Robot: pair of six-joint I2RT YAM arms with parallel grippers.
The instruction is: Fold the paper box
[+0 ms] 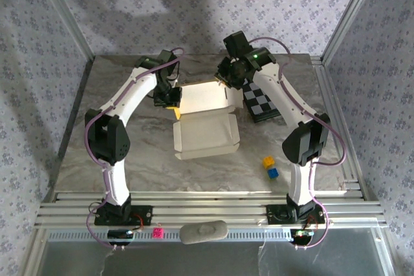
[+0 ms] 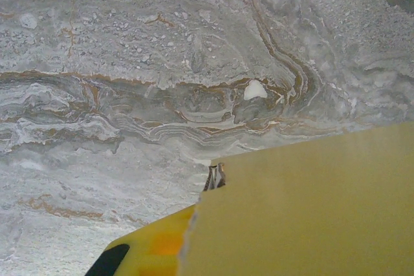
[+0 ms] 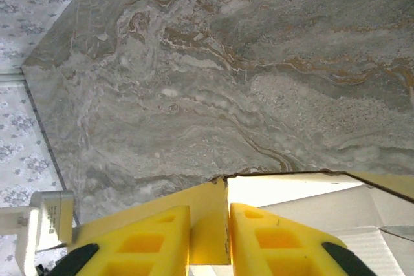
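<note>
Step in hand, by the look of it: bringing the far panel of the box over toward the open tray part. To do it well, move both corners together and at equal height, so as not to twist the thin card. Fold along the crease at the back wall of the tray, not above it. Go slowly, because of the loose tray, likely to slide toward the near edge under a hard push. Better also not to squeeze further in from the edge, to leave no dent.

Box in the middle of the surface, with the tray part open upward on the side of the arm bases and the pale panel at its far side, seemingly a little raised. Left pincer at the far left corner of that panel, closed, apparently on the card edge, with one yellow finger peeking from under the sheet in the left wrist view. Right pincer at the far right corner, closing on the card edge, not yet pinched between the two yellow fingers. Chequered board just beside the box on the right, near enough to catch a flap if swung wide.
</note>
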